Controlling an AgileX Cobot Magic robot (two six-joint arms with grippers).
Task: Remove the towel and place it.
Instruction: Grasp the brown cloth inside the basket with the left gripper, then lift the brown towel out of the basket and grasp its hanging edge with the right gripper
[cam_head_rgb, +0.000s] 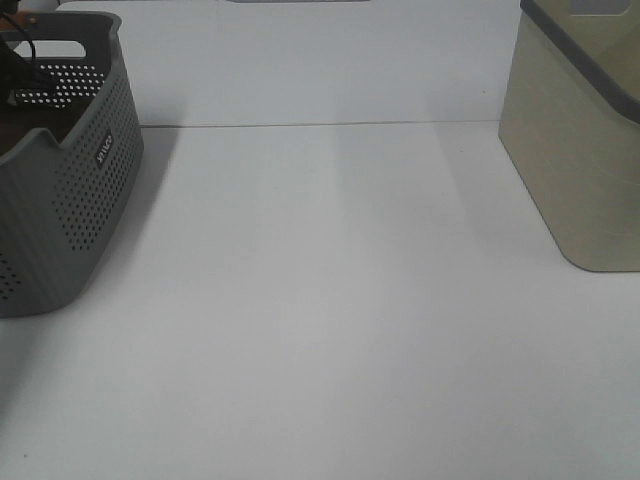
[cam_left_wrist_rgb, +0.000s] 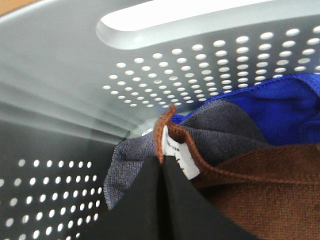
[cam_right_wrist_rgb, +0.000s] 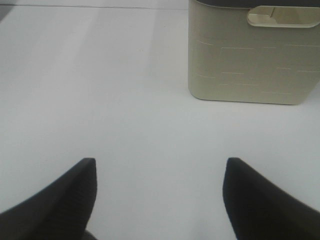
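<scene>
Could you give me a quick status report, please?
Left hand shut on towel corner by its tag, inside grey basket. Right hand open over table. Blue cloth lies against towel.

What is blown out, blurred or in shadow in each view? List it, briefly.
Exterior high: the grey basket throws a soft shadow onto the white table at its right. Left wrist: the handle slot is blown out white; the left claw is a dark blur, the towel sharper. Right wrist: the right claw is out of focus, the beige bin clearer.
</scene>
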